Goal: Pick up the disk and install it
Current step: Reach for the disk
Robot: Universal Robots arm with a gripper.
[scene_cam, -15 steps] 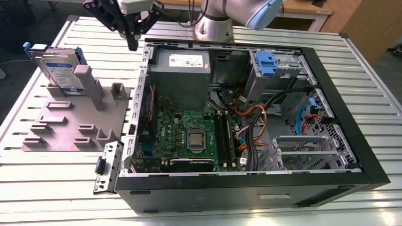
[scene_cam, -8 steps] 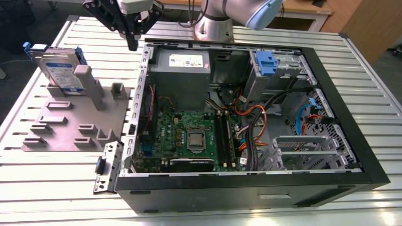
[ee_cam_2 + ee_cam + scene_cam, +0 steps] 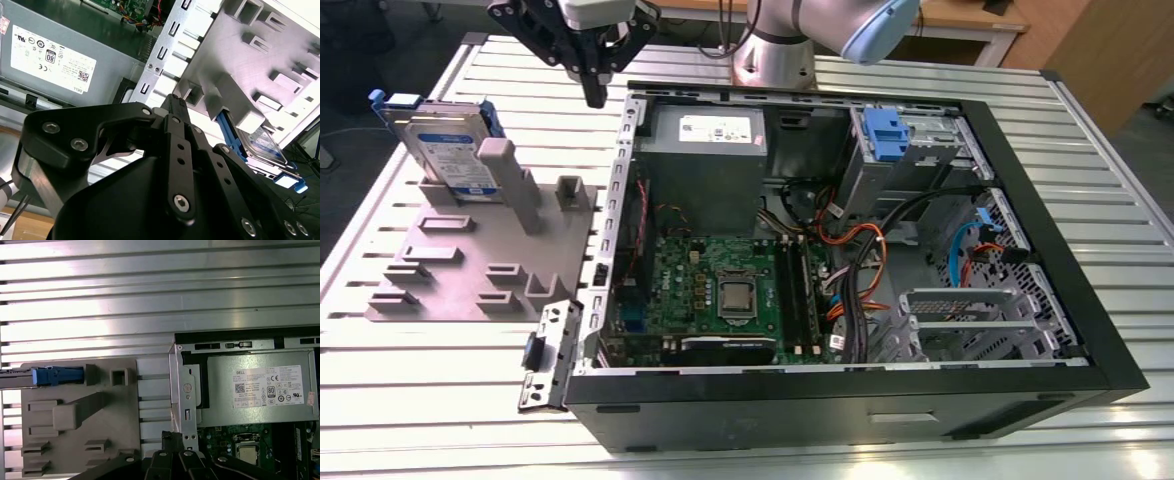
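Fingers [image 3: 595, 88] (pressed together) near one upright disk [image 3: 450, 150]

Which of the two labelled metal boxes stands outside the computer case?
The disk, upright in the grey holder at the exterior view's left, with a blue frame. The power supply sits inside the case.
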